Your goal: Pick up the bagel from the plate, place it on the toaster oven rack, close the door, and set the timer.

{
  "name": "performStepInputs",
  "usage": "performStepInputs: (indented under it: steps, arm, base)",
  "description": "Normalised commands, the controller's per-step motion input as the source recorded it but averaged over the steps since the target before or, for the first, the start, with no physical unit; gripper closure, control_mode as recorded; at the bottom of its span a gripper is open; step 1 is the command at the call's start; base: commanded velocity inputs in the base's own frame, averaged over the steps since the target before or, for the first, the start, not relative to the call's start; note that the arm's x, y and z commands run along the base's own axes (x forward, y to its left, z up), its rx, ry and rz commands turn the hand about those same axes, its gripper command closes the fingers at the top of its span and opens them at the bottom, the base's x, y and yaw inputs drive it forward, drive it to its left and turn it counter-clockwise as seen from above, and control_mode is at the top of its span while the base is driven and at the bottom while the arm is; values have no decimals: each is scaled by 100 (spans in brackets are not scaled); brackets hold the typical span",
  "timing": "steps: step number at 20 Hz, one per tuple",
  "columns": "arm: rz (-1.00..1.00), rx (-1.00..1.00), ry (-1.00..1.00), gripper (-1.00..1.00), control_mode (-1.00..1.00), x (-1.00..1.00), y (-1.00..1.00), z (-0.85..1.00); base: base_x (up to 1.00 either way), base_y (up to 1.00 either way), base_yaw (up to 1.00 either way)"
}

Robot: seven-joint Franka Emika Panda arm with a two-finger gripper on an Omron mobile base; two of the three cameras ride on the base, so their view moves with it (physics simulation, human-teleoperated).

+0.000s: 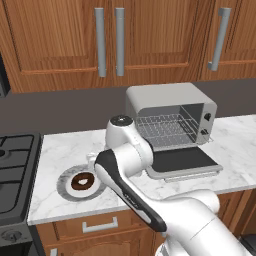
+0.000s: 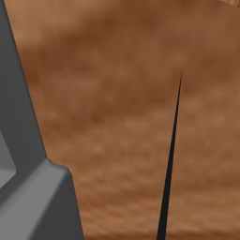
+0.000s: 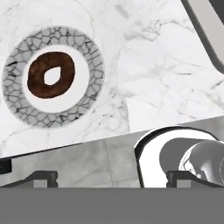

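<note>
The dark brown bagel (image 1: pixel 82 181) (image 3: pixel 37 78) lies flat on the white centre of the plate (image 1: pixel 64 186) (image 3: pixel 92 74), which sits on the marble counter left of the toaster oven (image 1: pixel 165 97). The oven's door (image 1: pixel 185 161) is folded down flat, and the wire rack (image 1: pixel 162 127) inside is bare. My gripper (image 3: pixel 113 179) hangs open above the counter, its fingertips (image 3: pixel 43 177) spread wide with nothing between them. In the hand view the bagel is up and to the left of the gripper, apart from it. The arm's links hide the hand in the left base view.
A black stove (image 1: pixel 15 165) borders the counter (image 1: pixel 235 145) on the left. Wooden wall cabinets (image 1: pixel 150 35) with grey handles hang above. Two dark knobs (image 1: pixel 206 118) sit on the oven's right panel. The right base view is pressed close to brown wood (image 2: pixel 117 117) and a grey block (image 2: pixel 33 197).
</note>
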Motion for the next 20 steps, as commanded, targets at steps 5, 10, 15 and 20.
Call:
performStepInputs:
  steps: [5, 10, 15, 20]
  arm:
    - [0, 0, 0, -100, -100, 23, 30, -20]
    - [0, 0, 0, -100, -100, 24, 29, -22]
    - [0, 0, 0, -100, -100, 26, 17, -14]
    - [0, 0, 0, -100, -100, 39, 0, -10]
  base:
    - [0, 0, 0]
    - [0, 0, 0]
    - [0, 0, 0]
    - [0, 0, 0]
